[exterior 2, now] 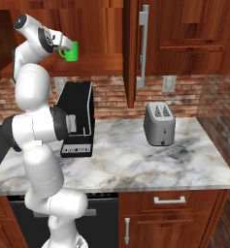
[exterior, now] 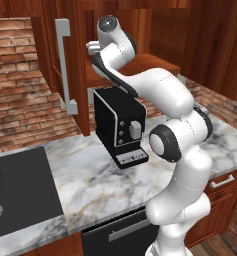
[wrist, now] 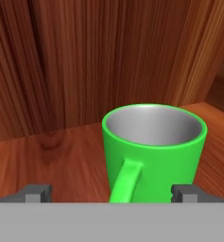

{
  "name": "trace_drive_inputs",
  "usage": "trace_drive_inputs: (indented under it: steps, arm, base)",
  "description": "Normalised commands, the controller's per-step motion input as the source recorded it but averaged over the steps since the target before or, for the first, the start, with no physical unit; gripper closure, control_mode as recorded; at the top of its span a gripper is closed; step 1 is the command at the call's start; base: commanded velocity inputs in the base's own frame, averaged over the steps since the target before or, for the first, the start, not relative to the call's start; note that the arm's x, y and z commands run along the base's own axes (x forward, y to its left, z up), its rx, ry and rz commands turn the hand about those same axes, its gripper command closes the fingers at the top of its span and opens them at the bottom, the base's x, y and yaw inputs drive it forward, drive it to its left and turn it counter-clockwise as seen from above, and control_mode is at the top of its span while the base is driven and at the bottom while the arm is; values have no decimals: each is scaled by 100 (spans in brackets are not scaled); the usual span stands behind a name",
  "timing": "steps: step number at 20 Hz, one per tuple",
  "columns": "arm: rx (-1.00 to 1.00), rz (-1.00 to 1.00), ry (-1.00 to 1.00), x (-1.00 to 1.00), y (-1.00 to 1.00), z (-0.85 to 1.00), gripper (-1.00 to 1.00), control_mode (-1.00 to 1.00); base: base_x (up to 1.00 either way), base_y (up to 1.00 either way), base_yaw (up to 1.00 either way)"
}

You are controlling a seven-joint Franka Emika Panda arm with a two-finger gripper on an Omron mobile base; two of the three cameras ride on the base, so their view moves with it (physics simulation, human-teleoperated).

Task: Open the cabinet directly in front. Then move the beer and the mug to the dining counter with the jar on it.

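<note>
Near: white-and-grey veined marble countertop [exterior 2: 150, 164], bearing black box-shaped coffee machine [exterior 2: 77, 118] and grey two-slot toaster [exterior 2: 159, 123], well apart. Above: dark red-brown wooden wall cabinet [exterior 2: 131, 53], doors swung open, long grey bar handle [exterior 2: 144, 46] on the right door. On the cabinet shelf [wrist: 52, 156]: small bright green glossy mug [wrist: 153, 151], upright, handle toward the hand [wrist: 111, 194]. Hand released, fingertips [wrist: 38, 193] spread wide either side of mug, not gripping.
</note>
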Motion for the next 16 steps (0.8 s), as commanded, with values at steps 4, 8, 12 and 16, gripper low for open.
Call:
trace_drive_inputs:
  steps: [4,8,12,16]
  arm:
    - [-5,0,0,0,0,-25,100,-100]
    - [-2,0,0,0,0,-18,100,-100]
    - [0,0,0,0,0,-5,100,-100]
    - [0,0,0,0,0,-1,100,-100]
  base:
    - [0,0,0]
    - [0,0,0]
    - [0,0,0]
    - [0,0,0]
